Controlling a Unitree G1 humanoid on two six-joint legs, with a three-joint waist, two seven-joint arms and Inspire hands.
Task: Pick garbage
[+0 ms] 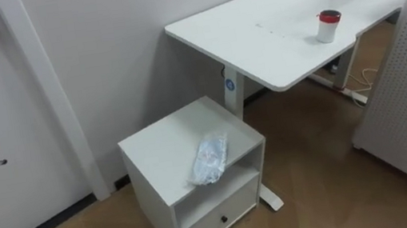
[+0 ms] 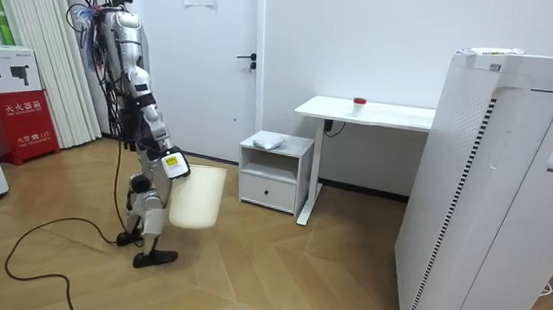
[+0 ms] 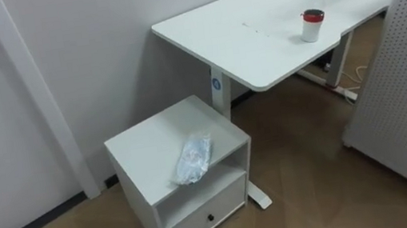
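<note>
Crumpled clear plastic bag (image 1: 210,158) on the small white drawer cabinet (image 1: 160,149).
It lies at the top's front edge, beside a white desk (image 1: 271,23) carrying a red-lidded white cup (image 1: 328,26); what seems the right hand (image 2: 173,164) meets a cream plastic bin (image 2: 197,200), its grip closed on the rim.

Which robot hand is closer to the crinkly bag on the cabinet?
Right, probably: right hand by the pale bin, well short of the bag. Left hand: cannot tell.

Lighting: bright, even, diffuse, from overhead. Shadows: 2, soft, under the white desk (image 1: 279,22) and inside the drawer cabinet's (image 1: 160,149) open shelf, both beyond the hand (image 2: 168,163). Glare: faint sheen on the wood floor (image 2: 277,265).
</note>
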